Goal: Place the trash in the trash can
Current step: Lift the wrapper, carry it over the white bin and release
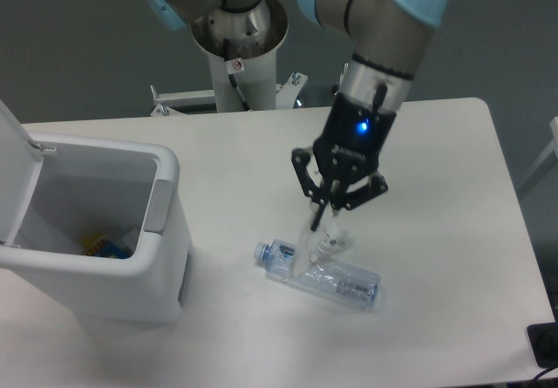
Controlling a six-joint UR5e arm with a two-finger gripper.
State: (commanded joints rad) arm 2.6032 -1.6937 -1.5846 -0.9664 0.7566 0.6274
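Item in progress: my end effector [316, 222] pinches the thin packet [321, 247] above the bottle [319, 275] lying on the surface [436, 187], open trash can [96, 231] at left, so I judge both pieces undelivered.

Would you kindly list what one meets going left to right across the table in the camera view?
Trash can with its lid open, then the plastic bottle lying on its side, with the hand holding the packet above it.
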